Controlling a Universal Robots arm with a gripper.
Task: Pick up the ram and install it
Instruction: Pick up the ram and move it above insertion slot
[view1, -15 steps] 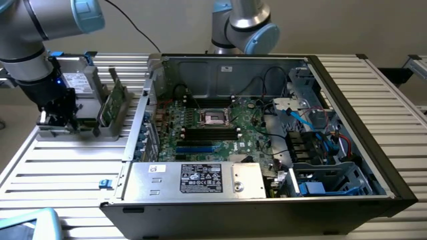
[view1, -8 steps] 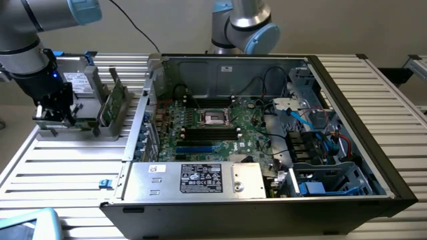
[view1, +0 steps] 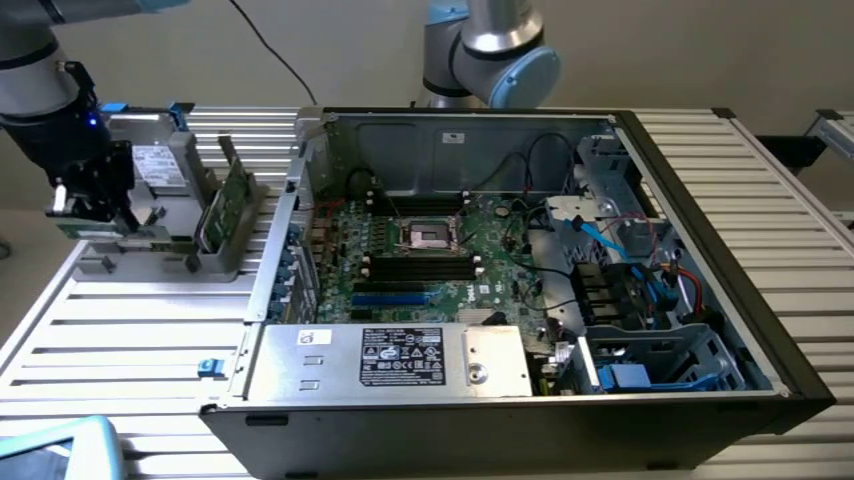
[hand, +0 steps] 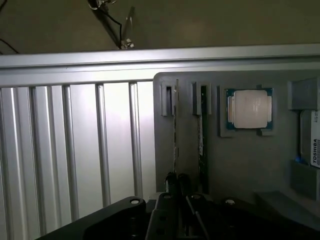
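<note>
As the ram (hand: 175, 140) is held on edge above its slot in the grey holder (hand: 240, 165), it counts as lifted.
- Gripper (hand: 178, 181): narrow, apparently pinched on the ram's edge.
- Second stick (hand: 200, 135): neighbouring slot, just beside.
- Processor chip (hand: 248, 109): own pocket.
- Motherboard (view1: 494, 255), in the open computer case (view1: 694, 190): memory slots (view1: 420, 265) appear unfilled.
- Status: grasp judged made; installation not done.
</note>
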